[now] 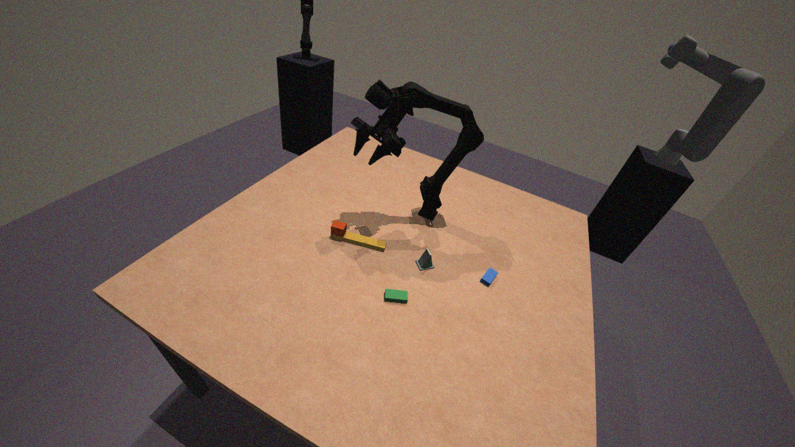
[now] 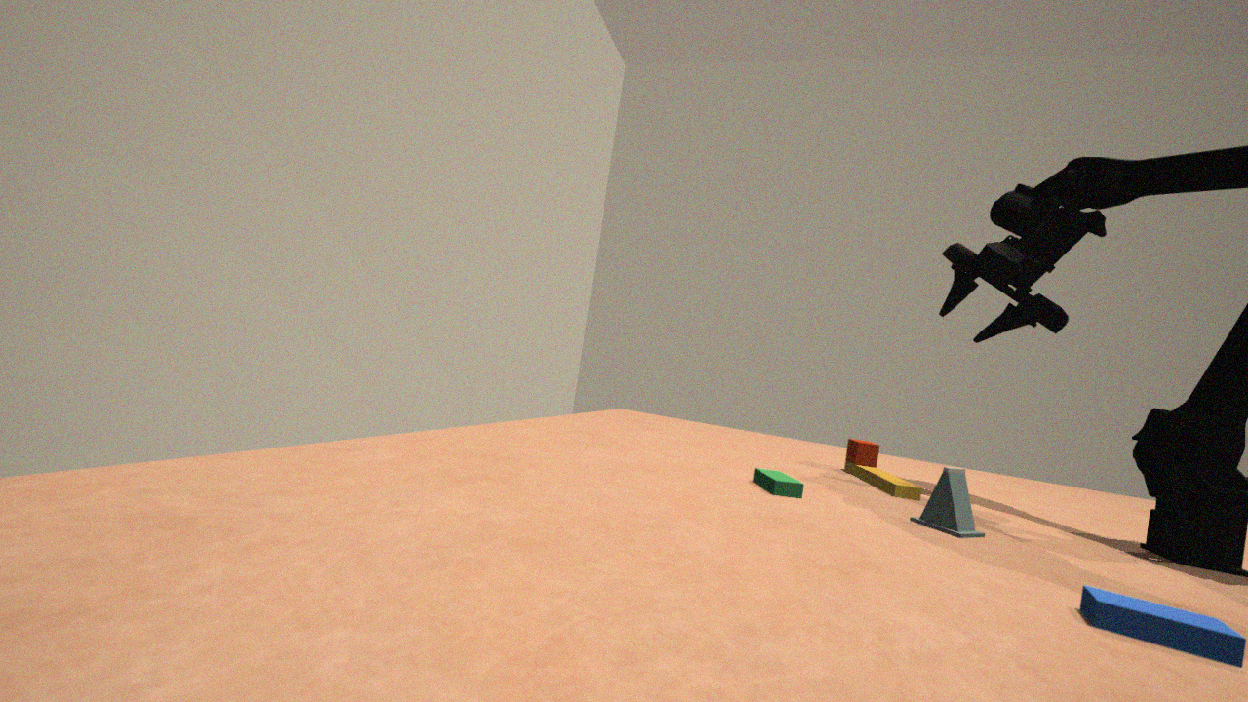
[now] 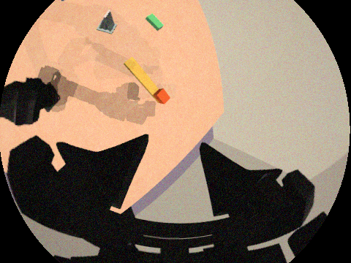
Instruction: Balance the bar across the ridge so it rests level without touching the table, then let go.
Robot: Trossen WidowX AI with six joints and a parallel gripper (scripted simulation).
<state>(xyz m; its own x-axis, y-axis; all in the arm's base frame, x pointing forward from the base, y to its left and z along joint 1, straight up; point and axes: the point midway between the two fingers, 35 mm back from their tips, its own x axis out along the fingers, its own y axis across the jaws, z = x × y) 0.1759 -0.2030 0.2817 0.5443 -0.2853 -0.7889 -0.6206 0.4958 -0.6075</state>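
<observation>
The yellow bar [image 1: 364,240] [image 2: 885,481] [image 3: 140,75] lies flat on the table, with a red block [image 1: 338,228] [image 2: 862,451] [image 3: 162,96] on one end. The grey ridge [image 1: 425,259] [image 2: 950,502] [image 3: 107,23] stands on the table beyond the bar's other end, apart from it. Nothing rests on the ridge. My gripper [image 1: 362,159] [image 2: 957,328] [image 3: 175,142] is open and empty. It hangs high above the table, tilted downward, and touches neither the bar nor the ridge.
A green block [image 1: 395,295] [image 2: 777,483] [image 3: 154,22] and a blue block [image 1: 489,276] [image 2: 1161,624] lie on the table near the ridge. The arm's base [image 1: 429,205] stands behind the ridge. Two other arms on dark pedestals [image 1: 305,102] [image 1: 633,205] stand beyond the table edges.
</observation>
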